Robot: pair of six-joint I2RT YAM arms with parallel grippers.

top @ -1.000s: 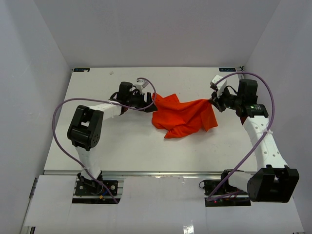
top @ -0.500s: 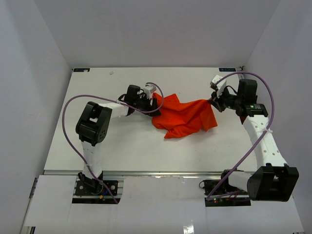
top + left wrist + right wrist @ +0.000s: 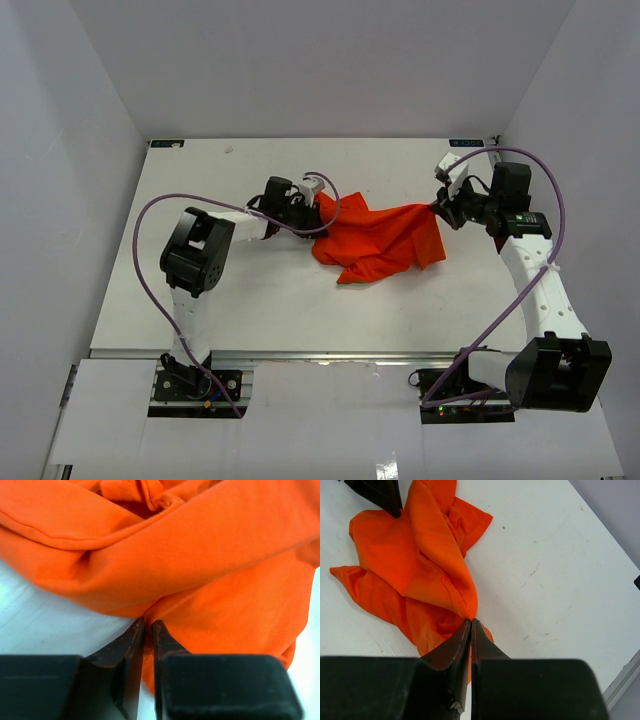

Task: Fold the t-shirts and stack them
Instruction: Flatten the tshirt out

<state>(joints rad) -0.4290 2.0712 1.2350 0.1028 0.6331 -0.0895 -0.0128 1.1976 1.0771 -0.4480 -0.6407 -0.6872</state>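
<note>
- Top external view: the left gripper point(image 3: 312, 205) sits at the left tip of the t-shirt point(image 3: 375, 238), low over the table point(image 3: 250, 310) and pointing toward the right edge.
- In the left wrist view its two dark fingers point(image 3: 125, 645) stand almost together. Only a thin slit is left between them, with a sliver of orange cloth in it. The tips bite into the lower edge of a thick rolled fold, so this gripper is pinching the shirt.
- The left arm rises from its base at the near edge. It bends at a black elbow over the left half of the table, and its white forearm runs from there to the right and toward the far edge, nearly level. A purple cable point(image 3: 140, 250) loops out toward the left edge.
- The t-shirt lies crumpled and unfolded on the table, just right of the middle and nearer the far edge than the near one. It is stretched between the two grippers, with loose flaps toward the near edge.
- The right gripper point(image 3: 440, 208) is at the right tip of the shirt and points toward the left edge.
- In the right wrist view its fingers point(image 3: 452, 647) are pressed tight together. The cloth gathers to a point exactly at their tips, so it is clamped on a corner of the shirt.
- The right arm rises from the near right corner. Its white link runs along the right edge toward the far edge, and the black wrist turns inward over the table.
</note>
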